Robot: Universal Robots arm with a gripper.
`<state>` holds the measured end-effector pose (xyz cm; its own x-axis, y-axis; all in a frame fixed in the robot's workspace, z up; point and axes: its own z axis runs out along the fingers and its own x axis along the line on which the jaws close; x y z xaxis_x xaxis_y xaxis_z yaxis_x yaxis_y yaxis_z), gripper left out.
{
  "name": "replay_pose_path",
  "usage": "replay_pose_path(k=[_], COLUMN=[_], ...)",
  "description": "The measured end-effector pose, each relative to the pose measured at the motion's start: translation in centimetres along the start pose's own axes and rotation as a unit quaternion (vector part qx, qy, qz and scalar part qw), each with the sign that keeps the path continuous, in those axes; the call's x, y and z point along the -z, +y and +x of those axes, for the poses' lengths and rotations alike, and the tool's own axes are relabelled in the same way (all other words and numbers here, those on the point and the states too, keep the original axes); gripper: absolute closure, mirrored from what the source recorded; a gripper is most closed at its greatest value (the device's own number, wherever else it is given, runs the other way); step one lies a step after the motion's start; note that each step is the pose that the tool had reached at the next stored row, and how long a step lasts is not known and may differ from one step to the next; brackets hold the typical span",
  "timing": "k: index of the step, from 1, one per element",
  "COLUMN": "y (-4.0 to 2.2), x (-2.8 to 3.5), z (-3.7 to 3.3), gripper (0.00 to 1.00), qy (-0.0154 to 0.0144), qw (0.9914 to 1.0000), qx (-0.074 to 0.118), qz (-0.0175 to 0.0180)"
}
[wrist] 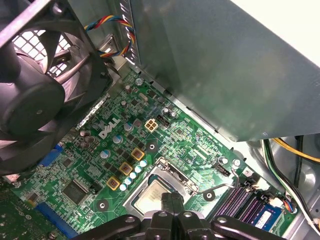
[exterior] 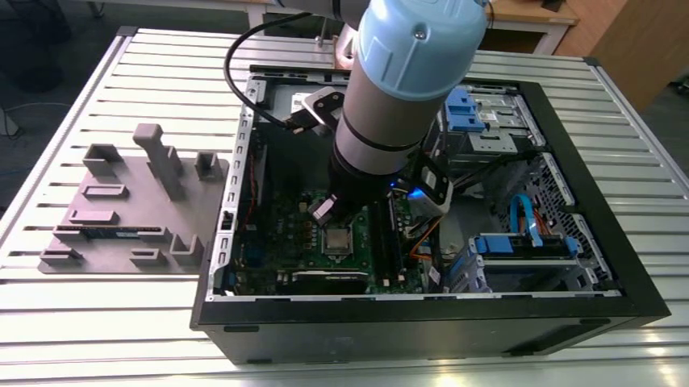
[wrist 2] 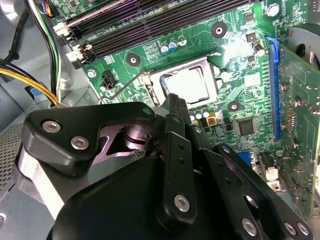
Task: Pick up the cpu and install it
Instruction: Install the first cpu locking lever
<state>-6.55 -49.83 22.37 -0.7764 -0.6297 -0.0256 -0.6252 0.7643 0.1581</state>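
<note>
Here the gripper (wrist: pixel 171 199) hangs just over the motherboard (wrist: pixel 90 170), fingers pinched together on nothing. The cpu (wrist 2: pixel 187 84) lies flat in its socket (wrist: pixel 176 174), inside the open computer case (exterior: pixel 431 322).

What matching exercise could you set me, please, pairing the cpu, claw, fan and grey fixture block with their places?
Things: 1 cpu; 2 claw; 3 black fan; 4 grey fixture block.
Places: A on the table, outside the computer case; B over the socket, shut, empty; C lying in the socket; D beside the motherboard, inside the case.
Pairs: 1-C, 2-B, 3-D, 4-A.
</note>
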Motion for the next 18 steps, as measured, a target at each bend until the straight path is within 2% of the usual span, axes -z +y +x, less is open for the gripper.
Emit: replay_pose_path(k=[6, 8, 14, 18], y=[0.0, 0.01, 0.01, 0.02], x=[0.01, 0.01, 0.0, 0.07], z=[0.0, 0.01, 0.01, 0.01], gripper=[0.89, 0.89, 0.89, 0.89], qy=[0.0, -0.0027, -0.0083, -0.0083], qw=[1.0, 0.99999, 0.99994, 0.99994], qx=[0.0, 0.0, 0.002, 0.002], qz=[0.0, 0.0023, 0.0068, 0.007])
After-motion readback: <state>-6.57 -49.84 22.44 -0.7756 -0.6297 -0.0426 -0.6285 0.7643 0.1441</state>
